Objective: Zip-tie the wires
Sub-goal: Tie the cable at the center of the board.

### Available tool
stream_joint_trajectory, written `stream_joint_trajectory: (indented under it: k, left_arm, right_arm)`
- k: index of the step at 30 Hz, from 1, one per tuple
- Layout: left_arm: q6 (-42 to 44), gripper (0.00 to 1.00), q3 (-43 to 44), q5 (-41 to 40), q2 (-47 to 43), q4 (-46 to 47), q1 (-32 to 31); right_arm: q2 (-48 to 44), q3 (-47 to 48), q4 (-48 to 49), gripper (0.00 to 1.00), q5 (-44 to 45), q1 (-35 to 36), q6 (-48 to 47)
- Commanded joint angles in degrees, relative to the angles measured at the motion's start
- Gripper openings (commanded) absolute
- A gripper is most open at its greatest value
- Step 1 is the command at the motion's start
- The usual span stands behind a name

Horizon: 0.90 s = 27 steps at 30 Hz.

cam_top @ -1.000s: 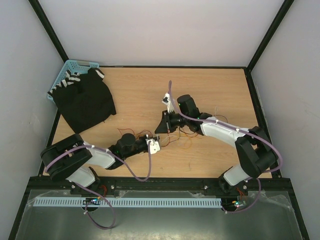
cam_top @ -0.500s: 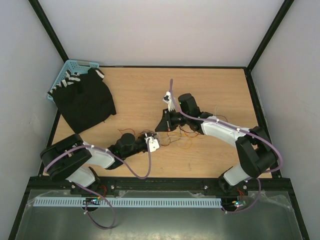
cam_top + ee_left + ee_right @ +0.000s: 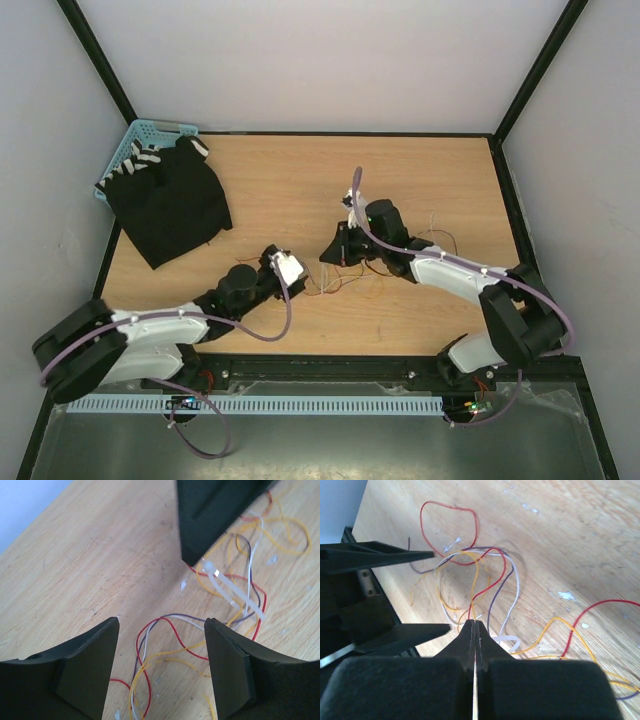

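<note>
Just right of the middle of the table, the wires lie in a loose tangle between the two grippers. The right gripper has its fingers pressed together on one end of the zip tie, which slants out from its tip over the strands. The left gripper is spread wide and holds nothing, its fingers framing red, yellow and white loops.
</note>
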Motion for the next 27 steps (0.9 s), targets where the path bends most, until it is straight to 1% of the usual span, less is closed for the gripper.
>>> stream_joint_trajectory:
  k: [1,5,9,14,17,23,27]
  left_arm:
    - [-13.6,0.71,4.5,-4.1,-8.6,-14.6,0.3]
    - [-24.6,0.69,4.3,-3.7,-12.8,-16.6,0.1]
    - [-29.5,0.67,5.7,-1.6,-10.9,-16.5,-0.1]
    - [-31.6,0.63,9.7,-0.4,-4.5,-16.5,-1.2]
    - [-31.5,0.62,11.9,-0.2,-1.8,-16.3,-1.6]
    - [-30.5,0.60,15.0,0.4,1.1,-16.0,-1.8]
    - [-30.0,0.57,16.4,-0.8,3.5,-15.8,-1.8]
  right_arm:
    - [-4.6,-3.5,6.5,0.00,11.0,1.2,6.1]
    - [-7.2,-6.5,8.9,0.00,18.6,3.1,10.5]
    - [-8.1,-7.0,9.0,0.00,21.9,4.5,12.7]
    - [-8.2,-7.2,8.8,0.00,23.2,5.6,13.7]
    - [-8.3,-7.2,8.8,0.00,23.3,5.8,14.1]
    - [-8.4,-7.3,8.7,0.00,23.3,6.0,14.7]
    - [-8.6,-7.3,8.5,0.00,23.1,6.0,15.5]
